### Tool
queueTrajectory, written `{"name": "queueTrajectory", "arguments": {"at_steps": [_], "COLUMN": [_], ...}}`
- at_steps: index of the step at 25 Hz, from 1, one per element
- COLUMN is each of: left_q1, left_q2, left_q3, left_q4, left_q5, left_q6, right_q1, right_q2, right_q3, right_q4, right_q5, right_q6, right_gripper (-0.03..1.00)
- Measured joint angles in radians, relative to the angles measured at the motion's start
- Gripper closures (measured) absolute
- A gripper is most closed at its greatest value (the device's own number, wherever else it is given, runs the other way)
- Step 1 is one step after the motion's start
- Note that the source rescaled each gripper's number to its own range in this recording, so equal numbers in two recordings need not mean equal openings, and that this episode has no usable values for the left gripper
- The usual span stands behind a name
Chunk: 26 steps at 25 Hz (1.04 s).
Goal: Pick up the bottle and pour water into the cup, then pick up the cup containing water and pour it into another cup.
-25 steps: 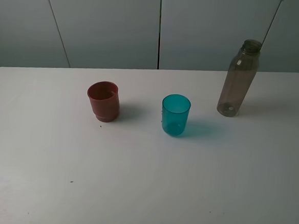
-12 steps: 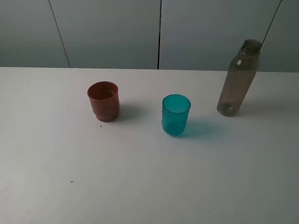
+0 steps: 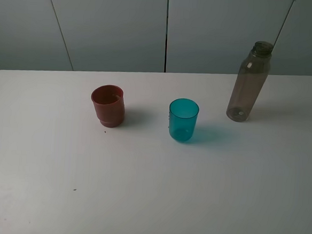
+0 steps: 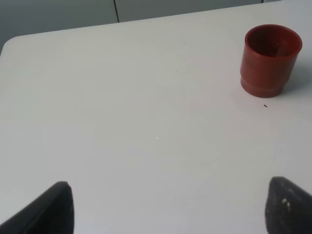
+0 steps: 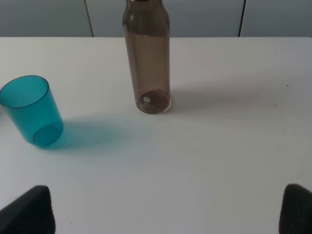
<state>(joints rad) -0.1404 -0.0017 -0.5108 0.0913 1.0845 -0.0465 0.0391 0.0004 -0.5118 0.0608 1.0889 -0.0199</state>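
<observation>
The smoky grey-brown bottle [image 3: 249,82] stands upright at the back right of the white table [image 3: 151,191]; it also shows in the right wrist view [image 5: 146,54]. The teal cup [image 3: 183,119] stands upright mid-table, and shows in the right wrist view [image 5: 31,110]. The red-brown cup [image 3: 108,105] stands upright to its left, and shows in the left wrist view [image 4: 270,59]. Neither arm shows in the high view. My left gripper [image 4: 168,207] is open and empty, well short of the red-brown cup. My right gripper [image 5: 165,210] is open and empty, short of the bottle.
A grey panelled wall [image 3: 114,23] runs behind the table's far edge. A few small dark specks [image 3: 75,189] lie on the tabletop.
</observation>
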Motion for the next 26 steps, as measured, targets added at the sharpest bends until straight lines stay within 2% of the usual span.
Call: {"name": "queueTrajectory", "arguments": {"at_steps": [26], "left_q1": [0.0], "left_q2": [0.0], "left_q3": [0.0], "left_q4": [0.0], "left_q5": [0.0], "left_q6": [0.0], "right_q1": [0.0], "right_q2": [0.0], "right_q3": [0.0], "right_q4": [0.0], "right_q5": [0.0], "right_q6": [-0.004], "right_gripper": [-0.03]}}
